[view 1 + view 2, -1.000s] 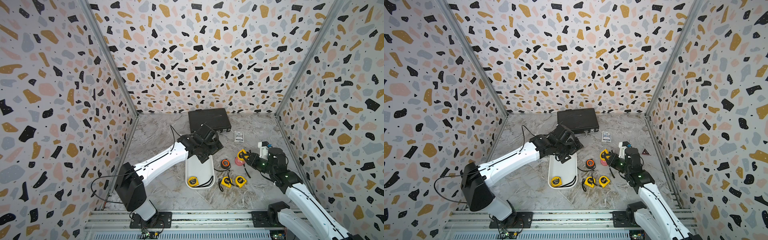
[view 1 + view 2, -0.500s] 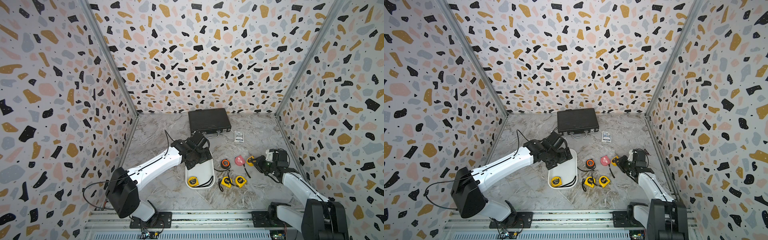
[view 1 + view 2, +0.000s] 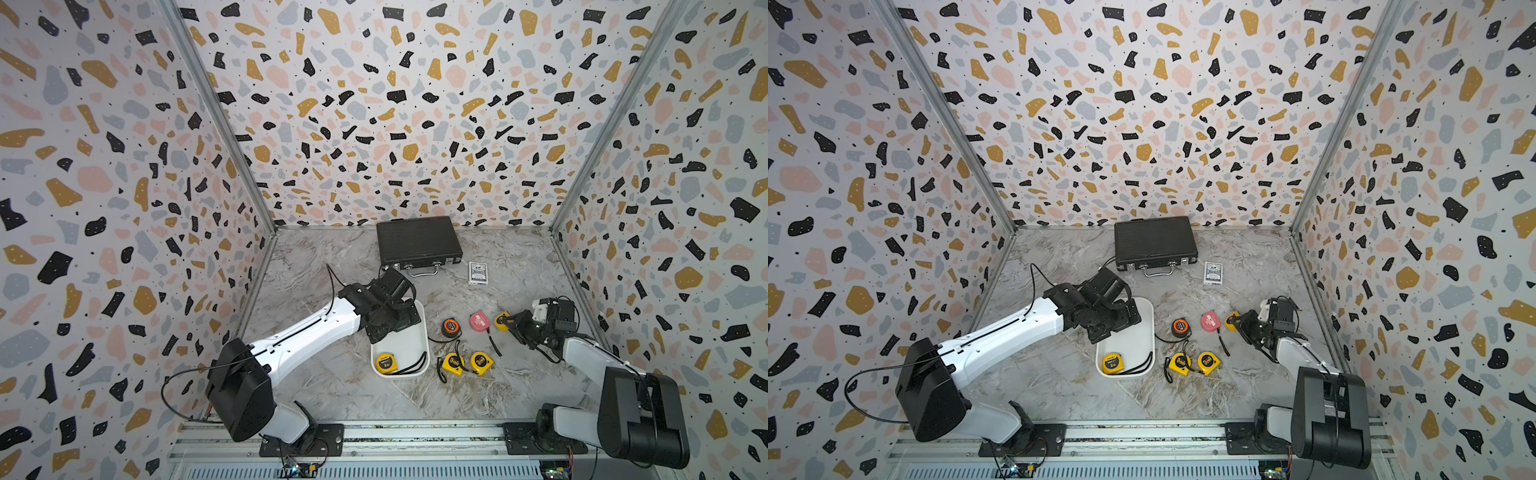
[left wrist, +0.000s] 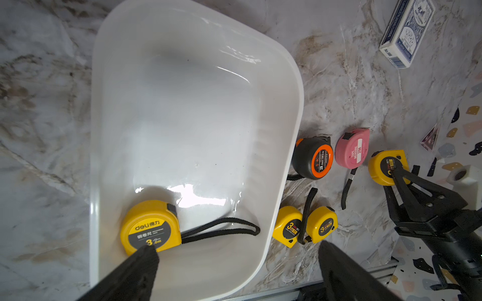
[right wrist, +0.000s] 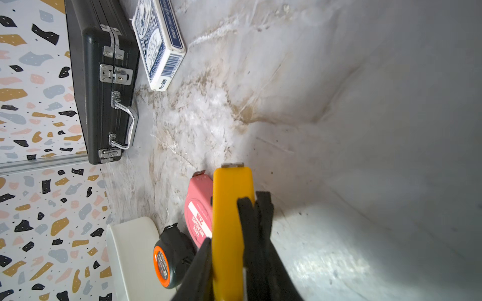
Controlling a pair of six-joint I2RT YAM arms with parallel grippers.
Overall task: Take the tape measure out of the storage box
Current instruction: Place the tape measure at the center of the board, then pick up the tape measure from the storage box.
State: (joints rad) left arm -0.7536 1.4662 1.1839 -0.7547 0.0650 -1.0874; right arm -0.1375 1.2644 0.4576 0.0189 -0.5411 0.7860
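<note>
The white storage box (image 3: 409, 347) (image 3: 1133, 340) (image 4: 292, 109) sits mid-table. One yellow tape measure (image 3: 385, 362) (image 3: 1112, 362) (image 4: 150, 226) lies in its near end, black strap trailing. My left gripper (image 3: 395, 324) (image 4: 236, 254) hovers open over the box's far half, holding nothing. My right gripper (image 3: 513, 322) (image 3: 1241, 322) (image 5: 229, 229) is shut on a second yellow tape measure (image 3: 501, 320) (image 4: 383, 164) (image 5: 230, 198). It holds this one low at the table, outside the box and just right of a pink one.
On the table right of the box lie an orange-and-black tape measure (image 3: 450, 327), the pink one (image 3: 479, 322) and two yellow ones (image 3: 453, 363) (image 3: 482, 362). A black briefcase (image 3: 417, 243) and a card pack (image 3: 478, 272) sit at the back.
My right arm has folded down and carried its yellow tape measure rightward to beside the pink one. My left gripper has shifted toward the near side, lower over the box.
</note>
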